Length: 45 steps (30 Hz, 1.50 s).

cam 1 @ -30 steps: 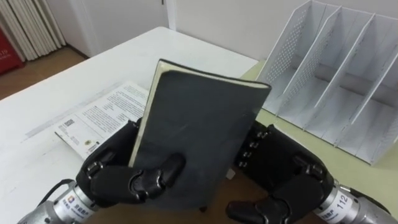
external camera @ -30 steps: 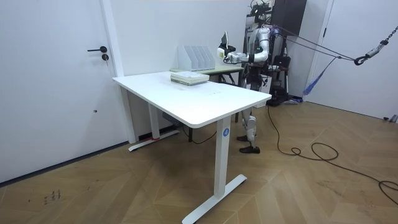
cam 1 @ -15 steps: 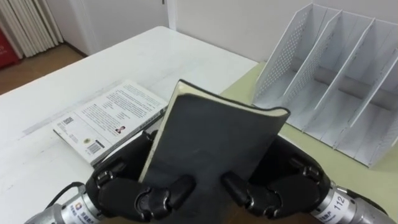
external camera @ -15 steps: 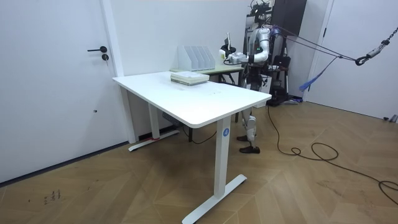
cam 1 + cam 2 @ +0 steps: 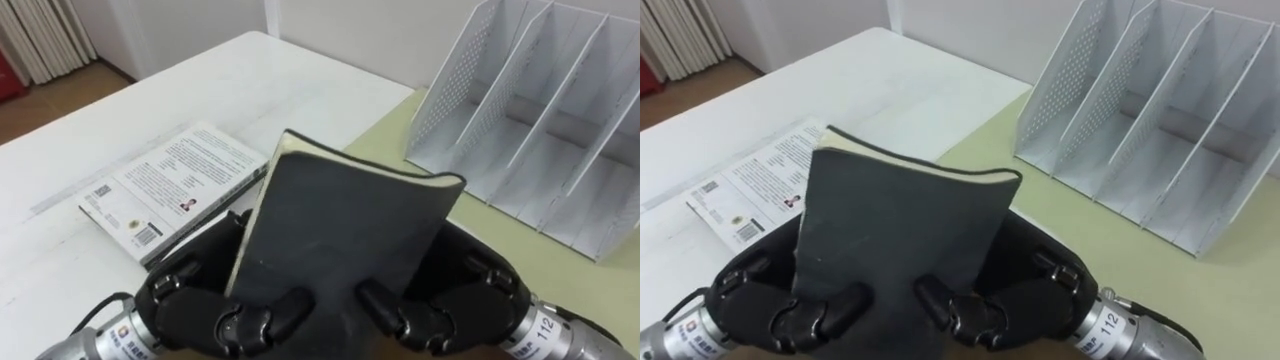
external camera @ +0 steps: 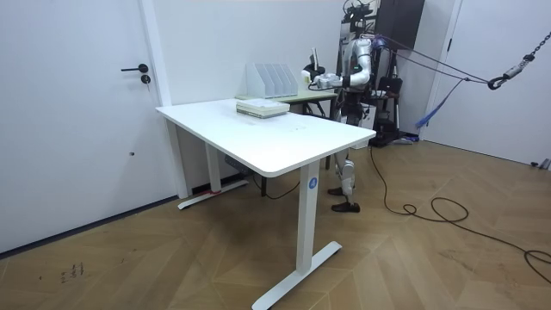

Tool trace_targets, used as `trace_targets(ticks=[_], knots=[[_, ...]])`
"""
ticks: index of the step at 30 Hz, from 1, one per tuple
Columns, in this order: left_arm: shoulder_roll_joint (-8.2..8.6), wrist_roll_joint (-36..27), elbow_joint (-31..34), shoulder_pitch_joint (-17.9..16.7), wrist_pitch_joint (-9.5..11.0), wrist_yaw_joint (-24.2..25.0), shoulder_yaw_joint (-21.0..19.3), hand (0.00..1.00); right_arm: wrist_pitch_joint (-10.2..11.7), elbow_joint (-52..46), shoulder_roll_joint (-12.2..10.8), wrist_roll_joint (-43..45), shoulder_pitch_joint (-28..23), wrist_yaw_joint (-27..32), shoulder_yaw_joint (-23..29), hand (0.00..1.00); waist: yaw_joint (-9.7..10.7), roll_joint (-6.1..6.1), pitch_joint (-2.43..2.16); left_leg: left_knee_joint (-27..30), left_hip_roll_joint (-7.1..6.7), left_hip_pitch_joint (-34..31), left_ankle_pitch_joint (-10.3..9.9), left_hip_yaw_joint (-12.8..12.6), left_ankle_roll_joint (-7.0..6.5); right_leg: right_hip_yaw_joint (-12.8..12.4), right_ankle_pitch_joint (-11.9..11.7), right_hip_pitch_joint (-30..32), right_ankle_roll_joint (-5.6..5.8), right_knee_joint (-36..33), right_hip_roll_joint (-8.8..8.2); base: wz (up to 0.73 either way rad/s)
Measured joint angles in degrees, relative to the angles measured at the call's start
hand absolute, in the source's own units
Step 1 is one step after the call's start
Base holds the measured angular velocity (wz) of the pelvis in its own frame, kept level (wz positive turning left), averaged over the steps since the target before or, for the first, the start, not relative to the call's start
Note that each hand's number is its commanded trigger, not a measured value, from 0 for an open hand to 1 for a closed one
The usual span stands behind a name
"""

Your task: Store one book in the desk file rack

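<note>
In the left eye view, the dark grey hard-cover book (image 5: 340, 240) is held up in the air in front of the robot, its cover toward the camera and its top edge leaning away. The left hand (image 5: 185, 300) and the right hand (image 5: 470, 295) each have their fingers curled round a lower corner of it. It hangs above the border between the white table (image 5: 250, 90) and the pale green desk (image 5: 390, 125). The white perforated metal file rack (image 5: 450, 85) stands empty on the green desk, ahead and to the right, well apart from the book. A white printed paperback (image 5: 165, 185) lies flat on the table at the left. In the room view, the robot stands at the far end of the table with the book raised before its chest, and the rack is toward the room view's left of it. In the right eye view, the grip looks low on the cover, so I think the book could tip or slide out during the reach. Its top corner could also hit a slanted divider and push the light rack away, because both hands together seem wider than one compartment.
</note>
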<state>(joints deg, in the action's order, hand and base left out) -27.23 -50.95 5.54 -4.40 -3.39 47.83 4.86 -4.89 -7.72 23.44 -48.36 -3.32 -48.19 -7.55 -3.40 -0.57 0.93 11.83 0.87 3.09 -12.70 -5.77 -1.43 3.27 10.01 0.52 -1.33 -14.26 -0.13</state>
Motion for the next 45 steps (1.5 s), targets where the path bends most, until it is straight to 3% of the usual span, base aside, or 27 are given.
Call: trace_targets(ticks=[4, 9, 14, 20, 23, 25, 34, 39, 45], knots=[[0.23, 0.09, -3.12, -0.02, 0.07, -2.0, 0.0, 0.0, -0.09, 0.05, 0.89, 2.89, 0.02, 0.02, 0.03, 1.0, 0.04, -0.12, 0.06, -0.09, 0.12, 0.53, -0.02, -0.01, 0.03, 0.11, -0.05, -0.74, -0.08, 0.36, 0.12, 0.0], [1.69, 0.43, -6.72, -0.15, 0.05, -3.88, 0.38, 0.0, -0.19, 0.01, 1.52, 3.71, 0.12, 2.15, 1.01, 1.0, 0.17, -0.08, 0.04, -0.14, 0.14, 0.51, -0.01, -0.13, 0.04, 0.08, -0.05, -0.7, -0.09, 0.37, 0.17, 0.0], [1.97, 0.43, -13.19, -0.28, -0.35, -6.48, 4.54, 0.0, -0.2, 0.02, 1.48, 3.6, 2.26, 5.26, 1.0, 1.0, 1.24, 0.4, -0.04, -0.02, 0.09, 0.26, 0.01, 0.1, 0.05, 0.15, -0.06, -0.62, -0.1, 0.62, 0.1, 0.01], [6.32, 1.72, -24.03, -0.59, -0.92, -6.63, 4.86, 0.0, -0.2, 0.05, 0.72, 3.6, 4.43, 8.24, 1.85, 1.0, 1.67, 0.86, -0.09, -0.11, 0.08, 0.6, 0.02, -0.01, 0.04, 0.04, -0.06, -0.83, -0.1, 0.71, 0.23, -0.01], [6.46, 1.86, -28.94, -0.8, -1.36, -7.32, 5.69, 0.0, -0.2, 0.04, 0.61, 3.52, 4.73, 10.35, 2.16, 1.0, 1.87, 1.45, -0.16, -0.14, 0.17, 0.72, 0.03, -0.23, 0.06, 0.08, -0.08, -1.02, -0.13, 0.72, 0.22, 0.0], [6.56, 2.03, -32.69, -0.81, -1.3, -7.78, 6.72, 0.0, -0.21, 0.15, 0.55, 3.49, 5.16, 11.67, 2.21, 1.0, 1.91, 1.86, 0.06, -0.15, 0.15, 0.95, 0.03, -0.28, 0.07, 0.09, -0.08, -1.22, -0.13, 0.73, 0.22, 0.0], [9.05, 13.5, -47.79, -3.2, -2.05, -12.41, 8.78, 0.0, -1.42, 0.54, -0.3, 3.45, 5.3, 17.05, 3.66, 1.0, 2.32, 2.69, -0.17, -0.19, -0.02, 0.74, 0.01, -0.17, 0.03, 0.31, -0.11, -1.03, -0.06, 0.69, 0.36, 0.0], [10.1, 14.32, -54.48, -4.08, -1.02, -14.68, 8.09, 0.0, -1.24, 0.16, -1.26, 7.01, 6.02, 21.49, 7.15, 1.0, 2.96, 2.82, -0.35, -0.21, -0.3, 0.59, 0.02, -0.16, 0.02, 0.13, -0.12, -0.83, -0.07, 0.7, 0.43, 0.0], [12.14, 18.89, -62.27, -5.59, 1.73, -16.98, 4.02, 0.0, -0.71, -0.22, -1.33, 13.04, 8.77, 30.49, 11.86, 1.0, 3.24, 3.05, -0.5, -0.4, -0.37, 1.18, 0.03, -0.31, 0.0, 0.05, -0.13, -1.27, -0.07, 0.67, 0.44, 0.0]])
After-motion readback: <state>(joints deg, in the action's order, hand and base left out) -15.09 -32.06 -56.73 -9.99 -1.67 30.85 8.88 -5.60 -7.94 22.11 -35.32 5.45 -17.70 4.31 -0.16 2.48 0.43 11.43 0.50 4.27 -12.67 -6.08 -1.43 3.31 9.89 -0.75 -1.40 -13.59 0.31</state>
